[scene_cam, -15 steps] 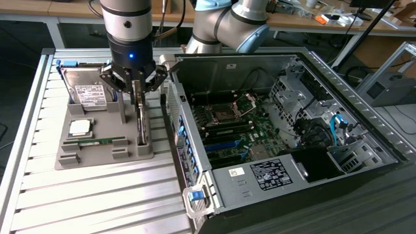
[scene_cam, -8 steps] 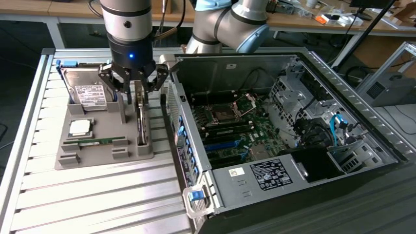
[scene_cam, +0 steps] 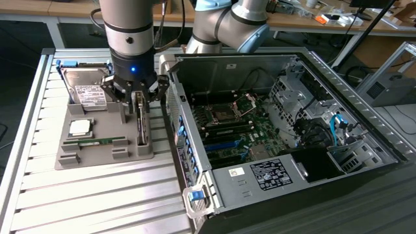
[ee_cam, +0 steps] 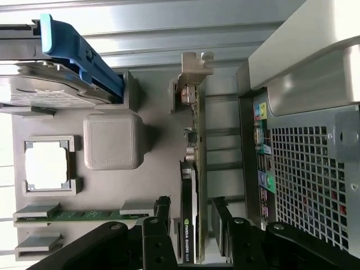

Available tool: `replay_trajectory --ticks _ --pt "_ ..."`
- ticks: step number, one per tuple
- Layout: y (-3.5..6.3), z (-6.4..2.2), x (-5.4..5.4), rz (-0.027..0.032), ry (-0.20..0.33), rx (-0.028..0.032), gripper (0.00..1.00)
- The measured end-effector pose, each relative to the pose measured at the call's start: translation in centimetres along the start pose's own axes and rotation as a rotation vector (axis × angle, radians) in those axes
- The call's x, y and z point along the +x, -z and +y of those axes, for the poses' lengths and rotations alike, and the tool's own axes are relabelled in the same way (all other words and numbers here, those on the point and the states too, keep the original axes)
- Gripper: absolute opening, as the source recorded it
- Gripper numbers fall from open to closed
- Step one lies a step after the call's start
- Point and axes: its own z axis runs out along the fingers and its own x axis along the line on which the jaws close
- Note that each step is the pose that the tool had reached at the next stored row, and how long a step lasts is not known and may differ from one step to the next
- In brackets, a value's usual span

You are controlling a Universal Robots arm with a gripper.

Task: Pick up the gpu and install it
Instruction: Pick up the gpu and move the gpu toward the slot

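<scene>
The gpu stands on its edge in a slot of the grey holder, close to the computer case. In the wrist view the gpu is a thin dark card with a black cooler and a silver bracket at its far end. My gripper hangs right over the card's end nearest the hard drive. The gripper is open and straddles the card, one of its black fingers on each side with a small gap to the board. Nothing is held.
The grey holder also carries a silver hard drive with a blue rail, a square processor and a green memory stick. The open computer case lies on the exterior view's right, motherboard exposed, its perforated rear wall close beside the card.
</scene>
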Motion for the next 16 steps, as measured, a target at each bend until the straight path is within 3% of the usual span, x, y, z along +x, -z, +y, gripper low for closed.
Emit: replay_trajectory --ticks 5,10,16 --pt "-1.08 0.06 -0.3 0.0002 0.000 0.0001 0.43" --pt "-1.62 1.40 -0.3 0.0002 0.001 -0.0001 0.43" --pt "-2.22 1.37 -0.2 0.0002 0.002 0.0000 0.43"
